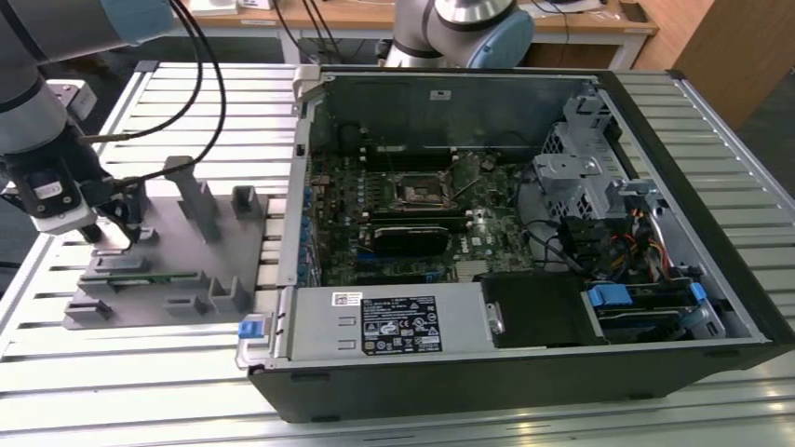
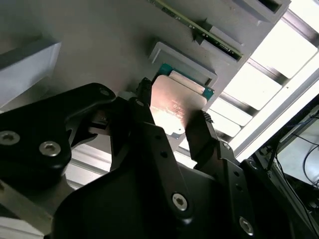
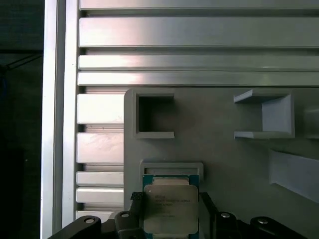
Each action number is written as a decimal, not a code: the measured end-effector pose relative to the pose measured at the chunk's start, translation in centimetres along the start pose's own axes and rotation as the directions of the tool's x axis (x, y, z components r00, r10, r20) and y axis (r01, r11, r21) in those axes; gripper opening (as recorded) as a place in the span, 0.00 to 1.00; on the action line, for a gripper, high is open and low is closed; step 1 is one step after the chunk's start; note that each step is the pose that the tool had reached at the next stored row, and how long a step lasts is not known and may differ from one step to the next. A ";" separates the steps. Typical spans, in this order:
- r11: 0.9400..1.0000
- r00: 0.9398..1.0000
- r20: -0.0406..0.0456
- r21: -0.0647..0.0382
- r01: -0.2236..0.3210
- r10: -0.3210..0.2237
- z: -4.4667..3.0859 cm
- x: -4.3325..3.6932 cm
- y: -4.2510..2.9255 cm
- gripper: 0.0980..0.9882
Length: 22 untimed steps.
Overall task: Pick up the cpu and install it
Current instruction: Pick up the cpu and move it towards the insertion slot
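Count on inspection: one end effector (image 1: 110, 235); one cpu (image 2: 177, 107) between its fingers; one grey fixture (image 1: 186, 250) beneath it; one computer case (image 1: 372, 384) well apart; one tabletop (image 1: 125, 391).

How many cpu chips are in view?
1. The cpu is gripped by the tool over the grey fixture. Others could be hidden inside the computer case.

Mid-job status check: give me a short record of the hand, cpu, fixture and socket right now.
hand: shut on the cpu, fingers on two opposite edges
cpu: silver top up, over the grey fixture pocket; lifted or seated, cannot tell
grey fixture: on the slatted table, at the exterior view's left of the computer case
socket: black frame on the motherboard inside the case, looks empty
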State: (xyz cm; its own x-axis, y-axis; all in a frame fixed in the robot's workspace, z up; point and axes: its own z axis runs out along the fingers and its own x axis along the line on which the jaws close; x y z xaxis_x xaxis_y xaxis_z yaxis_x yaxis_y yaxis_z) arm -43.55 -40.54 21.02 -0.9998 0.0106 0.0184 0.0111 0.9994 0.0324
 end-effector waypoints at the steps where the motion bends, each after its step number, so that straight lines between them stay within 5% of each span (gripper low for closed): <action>1: 1.000 1.000 0.000 0.000 0.000 0.000 -0.29 0.01 0.01 0.48; 22: 1.000 1.000 0.000 0.000 0.000 0.000 -8.77 0.16 0.28 0.48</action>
State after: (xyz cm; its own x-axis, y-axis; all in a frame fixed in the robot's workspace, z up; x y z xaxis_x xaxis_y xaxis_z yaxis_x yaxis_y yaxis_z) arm -43.55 -40.55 29.80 -0.9998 0.0105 0.0183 0.0111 0.9994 0.0325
